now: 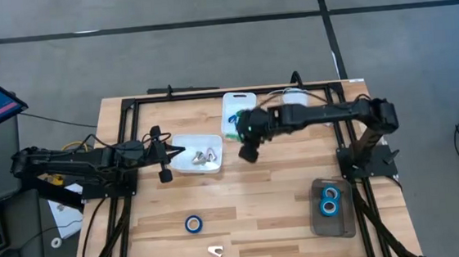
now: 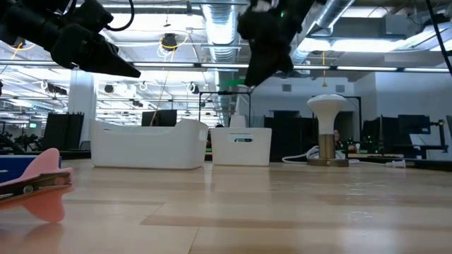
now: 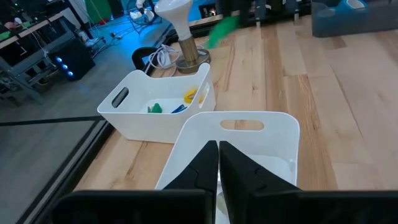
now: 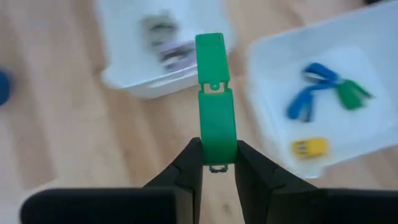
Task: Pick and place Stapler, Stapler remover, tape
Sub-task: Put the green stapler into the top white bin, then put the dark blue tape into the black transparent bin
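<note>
The right hand [image 4: 214, 163] hangs above the tabletop [image 1: 260, 200], between the two white tubs, its fingers closed around the end of a green stapler [image 4: 215, 107] that juts forward past them. In the high view this hand [image 1: 250, 150] sits just beside the far tub [image 1: 229, 105], which holds a blue stapler [image 4: 309, 99], another green one [image 4: 352, 95] and a yellow one [image 4: 309, 147]. The left hand [image 1: 164, 156] hovers at the edge of the near tub [image 1: 197, 153], its fingers pressed together with nothing between them; that tub contains a couple of metal staple removers [image 1: 205, 156]. One blue tape roll [image 1: 193, 223] lies on the bare wood toward the front, and a loose staple remover [image 1: 215, 250] lies near it, closer to the front edge. Two more blue tape rolls [image 1: 329, 200] rest inside a grey tray [image 1: 334, 224] at the front right.
</note>
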Robot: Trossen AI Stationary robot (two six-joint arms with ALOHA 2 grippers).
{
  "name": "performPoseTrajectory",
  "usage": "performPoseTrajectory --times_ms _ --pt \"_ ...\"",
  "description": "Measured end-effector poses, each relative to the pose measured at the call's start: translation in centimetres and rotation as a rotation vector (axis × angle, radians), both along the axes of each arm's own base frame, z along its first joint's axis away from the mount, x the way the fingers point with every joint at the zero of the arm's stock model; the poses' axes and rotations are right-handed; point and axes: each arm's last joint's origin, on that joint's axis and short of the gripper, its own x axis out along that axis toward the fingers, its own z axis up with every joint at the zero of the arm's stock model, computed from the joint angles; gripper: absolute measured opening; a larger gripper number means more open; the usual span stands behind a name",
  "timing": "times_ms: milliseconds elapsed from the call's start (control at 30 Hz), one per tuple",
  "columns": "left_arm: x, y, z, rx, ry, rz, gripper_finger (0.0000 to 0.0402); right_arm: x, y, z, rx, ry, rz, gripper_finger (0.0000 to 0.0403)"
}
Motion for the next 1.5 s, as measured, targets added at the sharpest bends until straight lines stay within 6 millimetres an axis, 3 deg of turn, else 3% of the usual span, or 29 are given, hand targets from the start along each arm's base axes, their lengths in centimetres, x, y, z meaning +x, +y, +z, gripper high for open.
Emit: performPoseTrajectory --times_ms 300,600,767,1033,1267,1500 --pt "0.0 0.0 0.0 0.0 0.0 0.0 0.0008 0.1 -6.3 -1.3 -0.013 0.002 -0.149 0.0058" --pt "0.0 0.0 0.0 0.0 0.0 0.0 0.0008 0.7 -9.6 -3.8 -0.003 0.025 -0.235 0.0058" --pt "0.0 0.0 0.0 0.0 0.0 0.0 0.0008 1.1 -10.3 -6.8 0.02 0.126 -0.248 0.0058" --pt "0.0 0.0 0.0 0.0 0.0 0.0 0.0008 1.8 -10.5 -10.0 0.036 0.204 -0.24 0.0059" --pt "0.0 0.0 0.0 0.0 0.0 0.0 0.0008 1.9 -10.6 -9.5 0.015 0.179 -0.217 0.0068" --pt "0.0 0.0 0.0 0.0 0.0 0.0 0.0008 2.7 -10.9 -8.1 -0.039 0.142 -0.141 0.0122"
